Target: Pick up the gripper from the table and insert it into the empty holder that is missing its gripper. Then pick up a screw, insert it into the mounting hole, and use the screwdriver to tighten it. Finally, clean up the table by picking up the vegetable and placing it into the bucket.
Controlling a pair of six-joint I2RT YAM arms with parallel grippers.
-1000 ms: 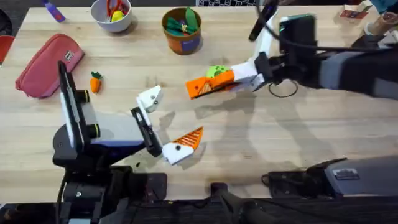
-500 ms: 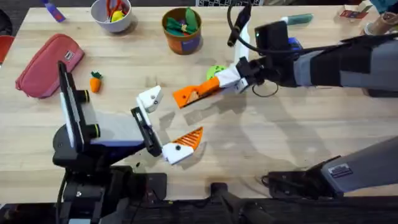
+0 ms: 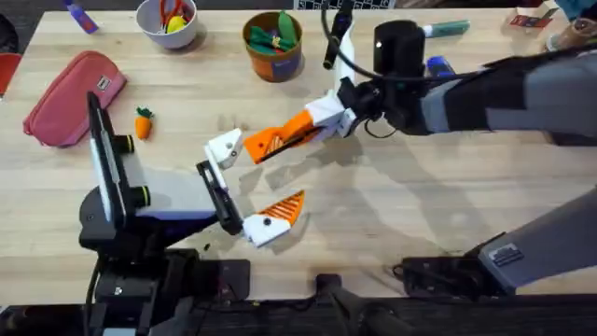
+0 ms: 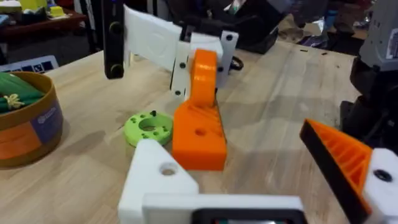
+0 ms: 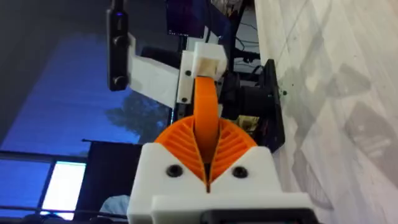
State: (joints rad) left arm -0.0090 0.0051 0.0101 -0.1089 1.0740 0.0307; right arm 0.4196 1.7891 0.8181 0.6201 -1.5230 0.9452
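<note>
Gripper finger [image 3: 280,140], orange, is clamped in my right gripper [image 5: 207,163], its tip just beside the empty white holder [image 3: 225,147] of my left gripper [image 3: 250,191], whose jaws stand wide above the bench [image 3: 420,205].

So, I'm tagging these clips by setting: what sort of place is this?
Probably a robotics lab workbench: a light wooden table with two arms mounted at its edge, the right gripper holding a spare orange gripper finger, and a bucket of toy vegetables.

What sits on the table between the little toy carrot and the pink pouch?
Nothing: in the overhead view, bare wood separates the carrot from the pink pouch.
</note>
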